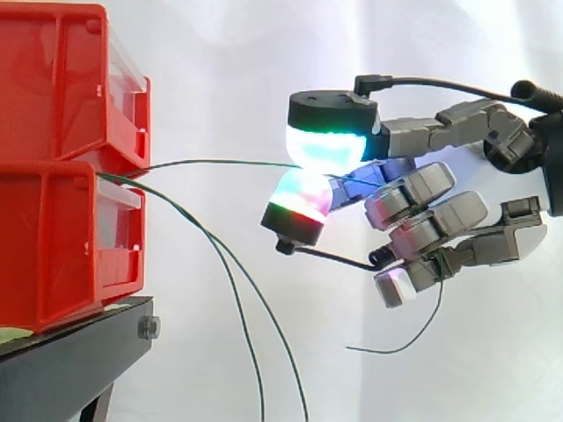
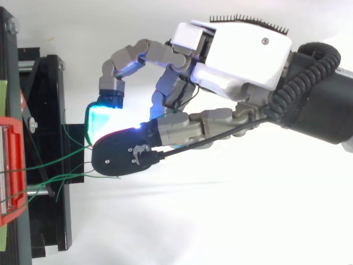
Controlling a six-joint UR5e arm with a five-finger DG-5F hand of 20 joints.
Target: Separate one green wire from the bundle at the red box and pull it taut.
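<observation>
Pinching green wire [image 1: 220,162] between pads [image 1: 330,141], hand [image 2: 237,55] clamped on it; wire stretches level from red bins [image 1: 53,185].

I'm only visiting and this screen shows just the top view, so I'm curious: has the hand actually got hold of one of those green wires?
Observer: Yes. From the side, one green wire is pinched between two glowing fingers of the hand.
Operator: Is it stretched tight?
Observer: Nearly. It runs almost level from between the stacked red bins to the pinch, with a slight bow.
Operator: And the rest of the bundle?
Observer: Two loose wires droop from the bins in long curves, clear of the hand.
</observation>
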